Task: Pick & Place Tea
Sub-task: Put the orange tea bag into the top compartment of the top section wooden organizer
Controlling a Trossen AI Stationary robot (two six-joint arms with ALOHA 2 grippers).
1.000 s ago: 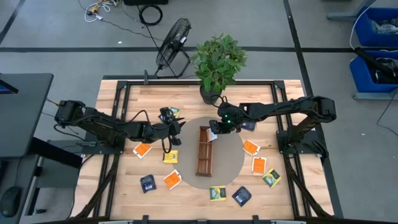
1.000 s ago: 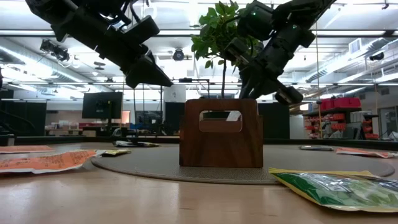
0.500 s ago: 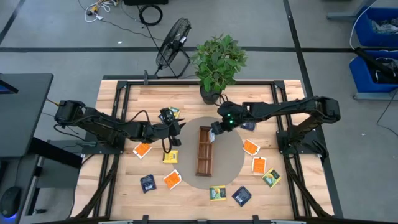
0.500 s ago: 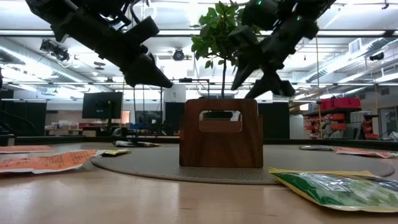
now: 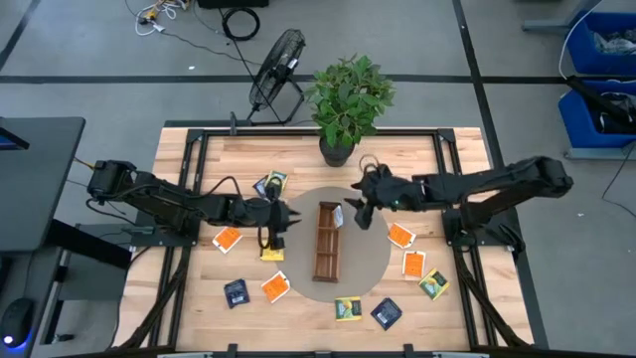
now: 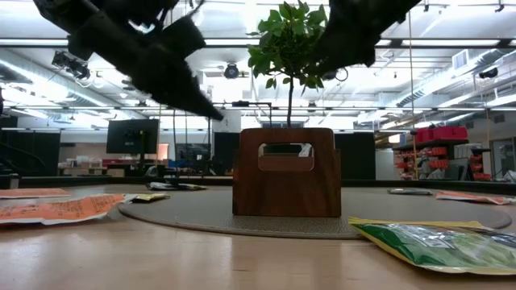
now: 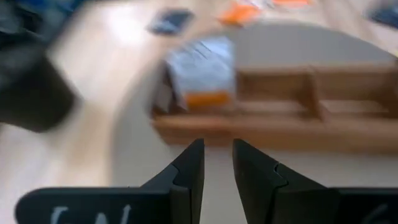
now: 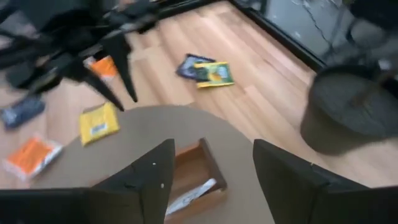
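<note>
Tea sachet (image 8: 190,196) in tray (image 5: 327,242), right hand (image 5: 358,212) open

Bench (image 5: 199,149): pale wooden planks in a black metal frame, standing on a grey floor (image 5: 89,60) marked with dark seam lines.
Potted plant (image 5: 348,99): green leaves, dark pot, at the middle of the bench's far edge.
Floor fan (image 5: 275,65): black wire cage, on the floor just beyond the far edge.
Cables (image 5: 214,20): a black coil and loose white-yellow leads, on the floor farther back.
Blue bins (image 5: 601,70): beside the far right corner, well apart from the bench.
Dark desk (image 5: 35,179): off the left edge.
Room behind, low view: long ceiling light strips (image 6: 451,44), a monitor (image 6: 133,135), red storage boxes (image 6: 439,133) on shelving.
</note>
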